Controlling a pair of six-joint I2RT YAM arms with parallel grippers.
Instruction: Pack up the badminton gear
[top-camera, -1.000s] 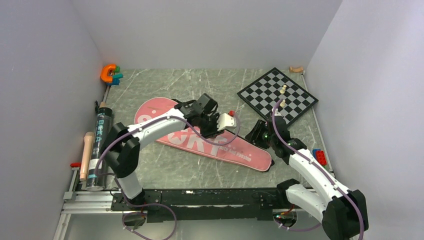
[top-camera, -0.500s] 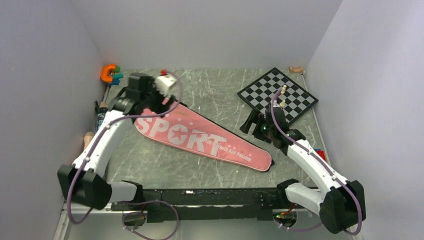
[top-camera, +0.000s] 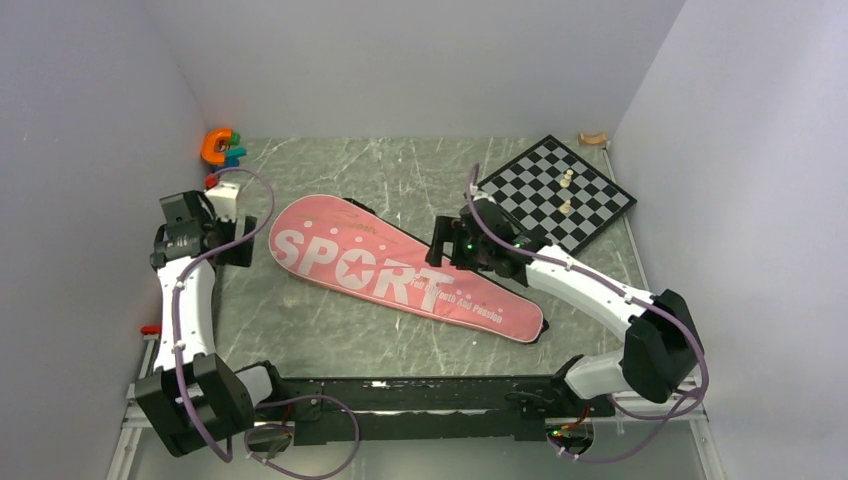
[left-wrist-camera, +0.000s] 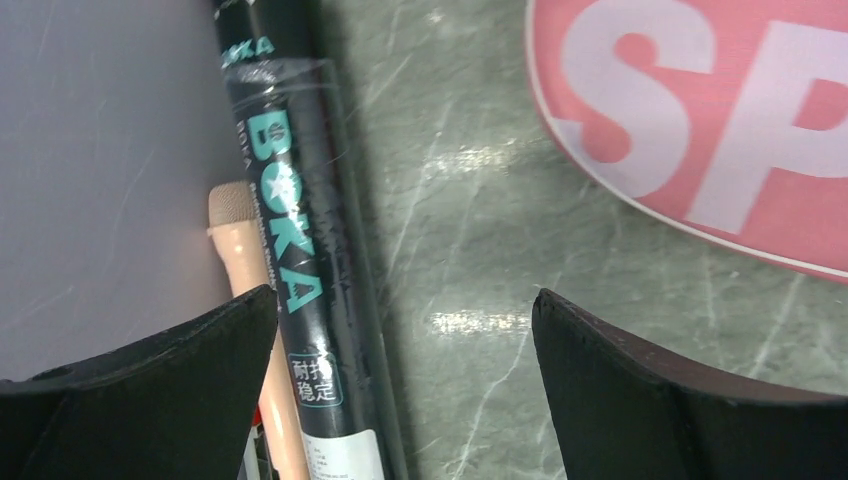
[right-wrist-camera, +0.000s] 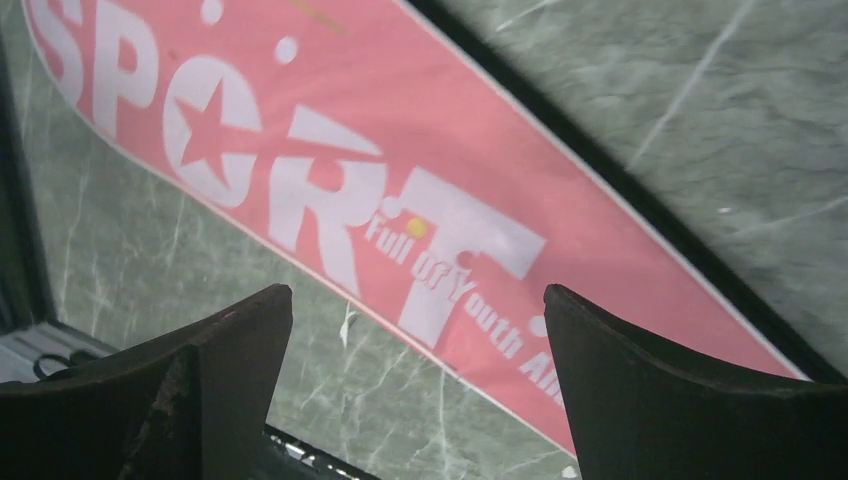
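The pink "SPORT" racket bag lies flat and slanted across the middle of the table. My left gripper hangs open at the table's left edge, off the bag's wide end. In the left wrist view the left gripper holds nothing. The dark "BOKA" tube lies just inside its left finger, and the bag's rounded end shows at the upper right. My right gripper hovers open over the bag's middle. In the right wrist view the right gripper stands above the bag's lettering and near edge.
A peach-coloured rod lies against the tube by the left wall. The chessboard with pale pieces sits at the back right. An orange C-shaped toy is in the back left corner. Walls close in three sides.
Both grippers have opened. The left arm swung off the bag to the left edge, over the tube. The right gripper moved left from beside the chessboard to above the bag.
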